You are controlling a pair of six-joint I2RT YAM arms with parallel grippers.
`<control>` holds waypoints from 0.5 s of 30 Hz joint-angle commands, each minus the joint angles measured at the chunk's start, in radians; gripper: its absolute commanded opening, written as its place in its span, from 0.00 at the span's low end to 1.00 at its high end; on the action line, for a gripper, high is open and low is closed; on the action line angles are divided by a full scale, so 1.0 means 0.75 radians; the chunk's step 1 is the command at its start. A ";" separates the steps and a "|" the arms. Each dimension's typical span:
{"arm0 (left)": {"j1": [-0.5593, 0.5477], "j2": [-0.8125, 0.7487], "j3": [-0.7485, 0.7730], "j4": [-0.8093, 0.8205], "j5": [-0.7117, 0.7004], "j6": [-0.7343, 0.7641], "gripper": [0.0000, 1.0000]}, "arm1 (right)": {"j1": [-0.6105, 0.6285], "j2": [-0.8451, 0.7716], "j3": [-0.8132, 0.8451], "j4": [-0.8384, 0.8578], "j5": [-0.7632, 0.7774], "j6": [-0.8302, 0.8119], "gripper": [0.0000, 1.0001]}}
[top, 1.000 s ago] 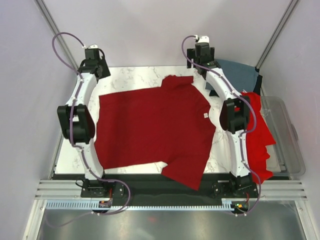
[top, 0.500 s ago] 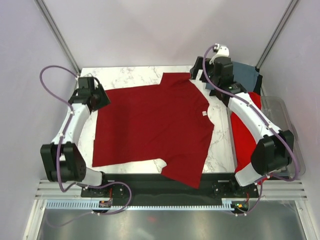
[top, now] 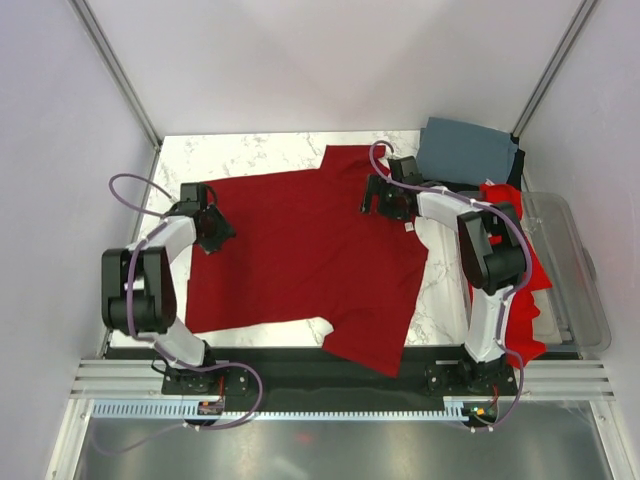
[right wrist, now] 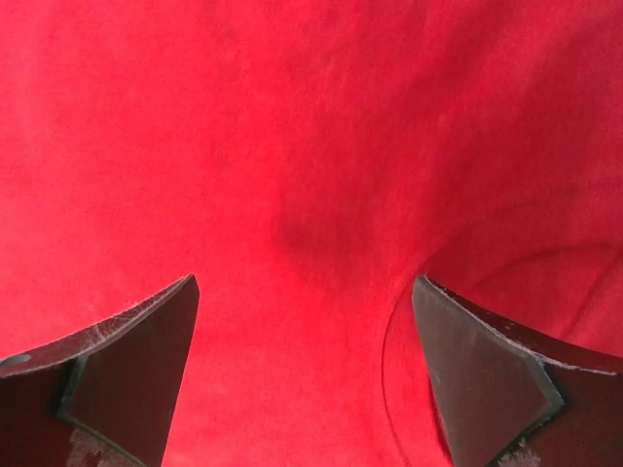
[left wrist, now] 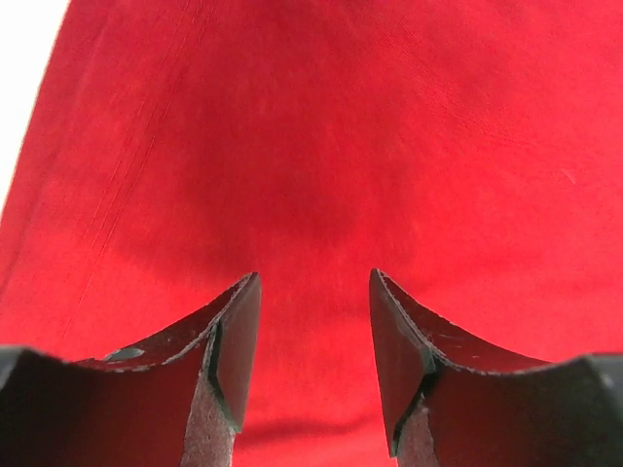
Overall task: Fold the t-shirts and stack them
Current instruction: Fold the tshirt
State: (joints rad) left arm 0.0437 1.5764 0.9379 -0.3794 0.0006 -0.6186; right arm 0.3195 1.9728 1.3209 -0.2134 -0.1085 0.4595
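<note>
both arms have dropped onto the dark crimson cloth t-shirt (top: 300, 250), left tool (left wrist: 307, 292) half-open, right tool (right wrist: 302, 292) wide, both empty, so first fold grasp looks next.

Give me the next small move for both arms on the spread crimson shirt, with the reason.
Probably lower both and close on the cloth. The dark crimson shirt lies spread flat. The left gripper hangs open at its left edge and the right gripper is open near the collar end, fingers apart with nothing pinched, so a grasp likely precedes any fold.
</note>
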 commanded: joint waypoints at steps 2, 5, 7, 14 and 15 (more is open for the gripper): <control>0.003 0.203 0.138 0.113 -0.044 -0.100 0.55 | -0.048 0.128 0.141 0.021 -0.023 0.032 0.98; 0.003 0.370 0.273 0.105 -0.046 -0.100 0.54 | -0.086 0.243 0.241 -0.002 -0.043 0.038 0.98; 0.007 0.489 0.389 0.095 -0.023 -0.098 0.54 | -0.117 0.292 0.325 -0.020 -0.062 0.046 0.98; 0.005 0.788 0.798 -0.062 -0.007 -0.045 0.53 | -0.156 0.509 0.668 -0.124 -0.143 0.062 0.98; 0.005 0.792 0.839 -0.095 -0.007 -0.036 0.53 | -0.154 0.519 0.731 -0.143 -0.160 0.060 0.98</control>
State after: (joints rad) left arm 0.0444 2.1025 1.5021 -0.3557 0.0093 -0.6617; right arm 0.2050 2.3032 1.7824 -0.2459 -0.1967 0.5022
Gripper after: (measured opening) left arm 0.534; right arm 0.982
